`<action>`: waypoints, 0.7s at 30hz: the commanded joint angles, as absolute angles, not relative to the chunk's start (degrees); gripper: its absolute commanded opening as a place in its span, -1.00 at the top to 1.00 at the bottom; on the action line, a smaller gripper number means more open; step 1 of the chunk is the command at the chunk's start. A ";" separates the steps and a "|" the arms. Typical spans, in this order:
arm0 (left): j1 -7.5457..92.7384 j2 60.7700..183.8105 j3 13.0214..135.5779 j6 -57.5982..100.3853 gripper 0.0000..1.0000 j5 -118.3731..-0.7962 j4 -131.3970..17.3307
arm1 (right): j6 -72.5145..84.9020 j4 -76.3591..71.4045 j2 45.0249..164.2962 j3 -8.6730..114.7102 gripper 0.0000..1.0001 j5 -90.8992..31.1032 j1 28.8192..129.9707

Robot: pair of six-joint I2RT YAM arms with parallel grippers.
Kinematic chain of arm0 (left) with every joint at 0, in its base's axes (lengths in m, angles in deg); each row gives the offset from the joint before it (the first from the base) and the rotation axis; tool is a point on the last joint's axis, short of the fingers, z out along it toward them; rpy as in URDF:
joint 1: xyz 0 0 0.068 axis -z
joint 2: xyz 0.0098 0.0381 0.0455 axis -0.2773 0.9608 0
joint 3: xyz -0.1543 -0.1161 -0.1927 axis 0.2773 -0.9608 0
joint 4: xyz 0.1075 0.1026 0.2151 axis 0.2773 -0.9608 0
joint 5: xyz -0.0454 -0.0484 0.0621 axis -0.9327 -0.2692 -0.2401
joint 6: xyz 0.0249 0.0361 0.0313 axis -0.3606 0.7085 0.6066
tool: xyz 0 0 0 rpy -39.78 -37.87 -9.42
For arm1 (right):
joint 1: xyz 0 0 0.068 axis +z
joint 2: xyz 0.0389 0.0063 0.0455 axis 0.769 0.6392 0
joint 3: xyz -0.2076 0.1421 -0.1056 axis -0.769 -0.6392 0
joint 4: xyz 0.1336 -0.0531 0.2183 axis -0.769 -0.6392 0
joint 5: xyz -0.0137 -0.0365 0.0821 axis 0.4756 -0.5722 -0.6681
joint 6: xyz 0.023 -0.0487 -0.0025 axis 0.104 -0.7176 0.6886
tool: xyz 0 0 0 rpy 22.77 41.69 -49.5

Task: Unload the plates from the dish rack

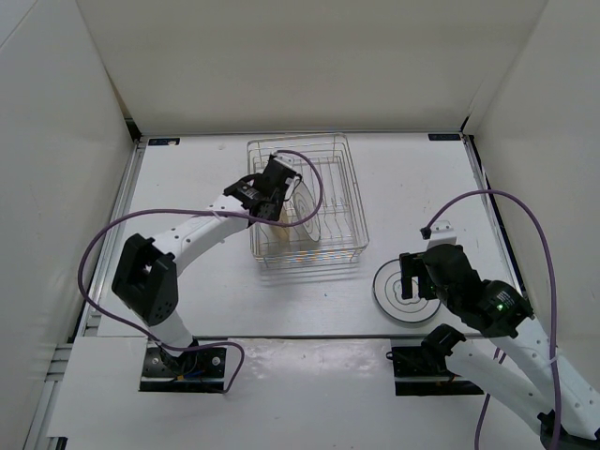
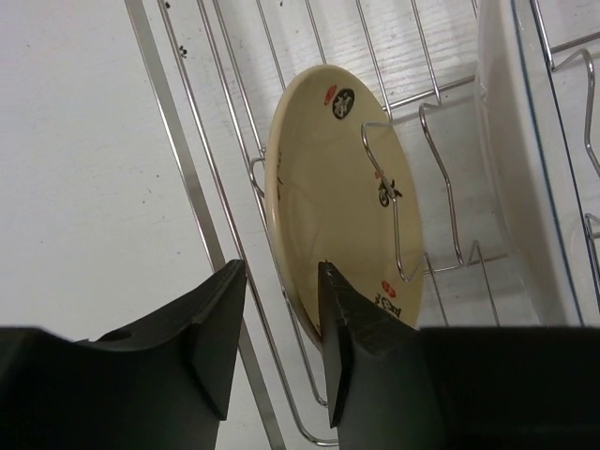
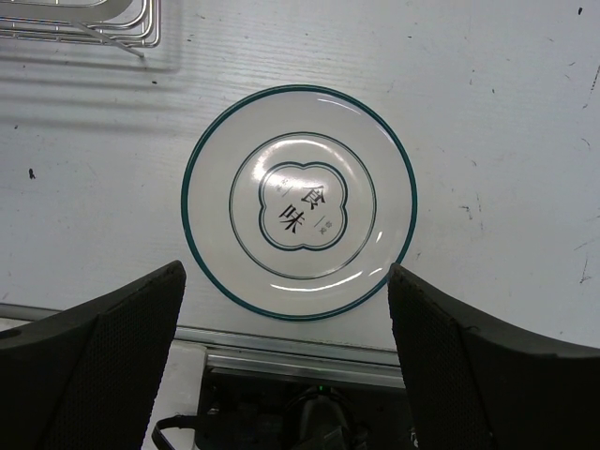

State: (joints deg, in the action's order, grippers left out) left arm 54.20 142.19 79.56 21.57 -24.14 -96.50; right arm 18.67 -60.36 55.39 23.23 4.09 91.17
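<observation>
Landmark: the square silver wire dish rack (image 1: 307,201) sits mid-table, and everything below is placed against it.
Step in hand: you're on the second unload, going for the tan round plate (image 2: 342,202) standing on edge between the rack's upright dividers.
Left gripper: your left gripper (image 2: 277,323) is at the rack's near-left corner, jaws narrowly parted around the tan plate's upper rim, one finger either side; I can't tell whether the pads touch yet.
Other plate in the rack: a white plate (image 1: 307,208) stands on edge just right of the tan one.
Unloaded plate: the white-grey round plate with dark rings (image 3: 299,202) lies flat on the table, right of the rack and nearer you.
Right gripper: your right gripper (image 3: 286,352) hovers above that plate, jaws spread wide, holding nothing.
Next move: pinch the tan rim firmly, then lift straight up so it clears the wire dividers.
Watch: judged from the thin edge grip, the plate could pivot or snag a wire.
</observation>
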 commanded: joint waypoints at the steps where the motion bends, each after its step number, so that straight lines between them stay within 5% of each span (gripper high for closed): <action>1: 54.24 137.68 82.63 23.91 0.05 -21.01 -96.67 | 18.19 -58.75 55.48 22.74 -0.80 3.85 91.22; 21: 54.86 122.58 85.28 25.33 0.38 -19.59 -96.23 | 18.10 -58.75 56.80 22.65 -0.80 3.58 91.14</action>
State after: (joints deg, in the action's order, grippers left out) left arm 54.29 126.76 84.06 25.60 -19.23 -97.18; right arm 18.54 -60.12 56.68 22.75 3.65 91.15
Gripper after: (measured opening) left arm 0.314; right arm 0.897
